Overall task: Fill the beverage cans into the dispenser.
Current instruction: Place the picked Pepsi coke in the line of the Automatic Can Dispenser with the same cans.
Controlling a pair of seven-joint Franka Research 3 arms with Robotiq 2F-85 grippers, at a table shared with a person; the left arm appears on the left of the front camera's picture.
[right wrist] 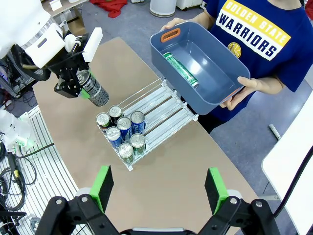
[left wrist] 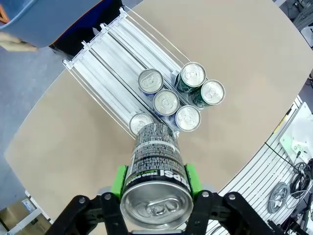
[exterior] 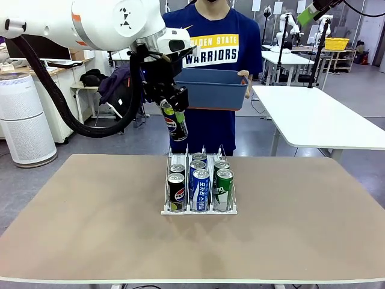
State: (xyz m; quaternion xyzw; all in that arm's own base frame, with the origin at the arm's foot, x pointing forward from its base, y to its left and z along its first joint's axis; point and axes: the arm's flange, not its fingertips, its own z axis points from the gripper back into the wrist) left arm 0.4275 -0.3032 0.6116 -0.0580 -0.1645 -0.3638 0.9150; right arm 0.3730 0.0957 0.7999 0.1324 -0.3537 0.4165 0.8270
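The left gripper (left wrist: 154, 182) is clamping a tilted black can (left wrist: 155, 152) by its sides, in the air over the rack's (right wrist: 171, 105) left lane. Seven cans (exterior: 201, 180) are standing at the front, and the lanes behind are lying bare. The right gripper (right wrist: 159, 188) is hanging open. A person (right wrist: 254, 34) is holding a blue tub (right wrist: 205, 54) containing one green can (right wrist: 180, 69).

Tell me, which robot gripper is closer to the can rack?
Left. The left gripper hangs close above the dispenser, shut on a black Pepsi can. The right gripper, open, sits farther off, higher up.
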